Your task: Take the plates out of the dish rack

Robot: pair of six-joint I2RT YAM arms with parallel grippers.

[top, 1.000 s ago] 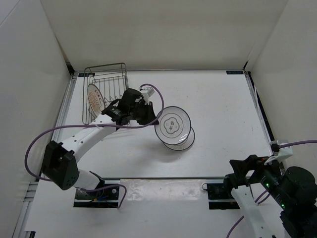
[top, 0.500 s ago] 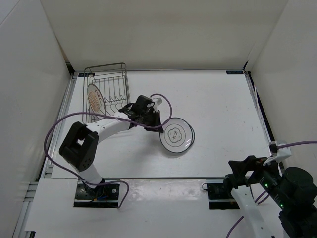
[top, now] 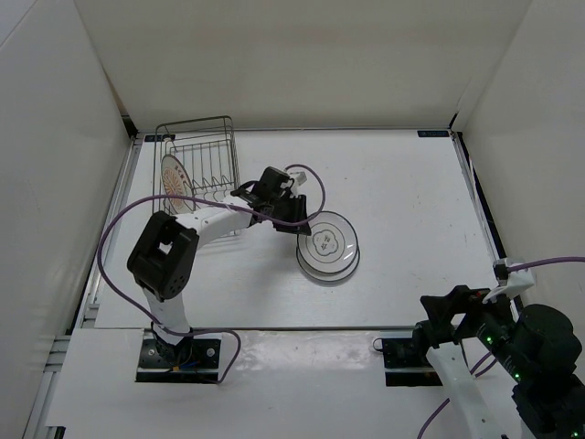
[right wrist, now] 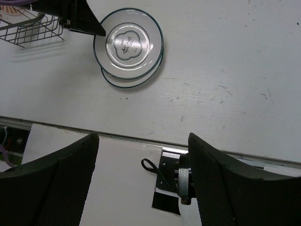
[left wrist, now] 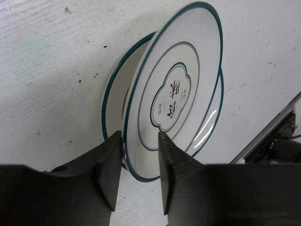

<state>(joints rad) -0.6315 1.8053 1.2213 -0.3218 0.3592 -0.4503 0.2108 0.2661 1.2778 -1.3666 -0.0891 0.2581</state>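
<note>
A white plate with a teal rim and dark centre motif [left wrist: 174,89] lies slightly tilted on a second teal-rimmed plate [left wrist: 117,94] on the table, right of the dish rack [top: 195,169]. My left gripper [left wrist: 140,136] straddles the upper plate's near rim [top: 326,242], its jaws apart, with a gap at the rim. An orange-patterned plate [top: 174,180] stands upright in the rack's left side. Down at the near right edge my right gripper [right wrist: 143,141] is wide open, nothing between its fingers.
White walls enclose the table on three sides. The left arm's purple cable [top: 119,233] loops over the table's left part. A metal mounting plate [right wrist: 171,183] sits under the right arm at the near edge.
The left gripper brought the teal-rimmed plate down onto the other plate and its jaws parted. The left arm reached further right. The right arm stayed still.
</note>
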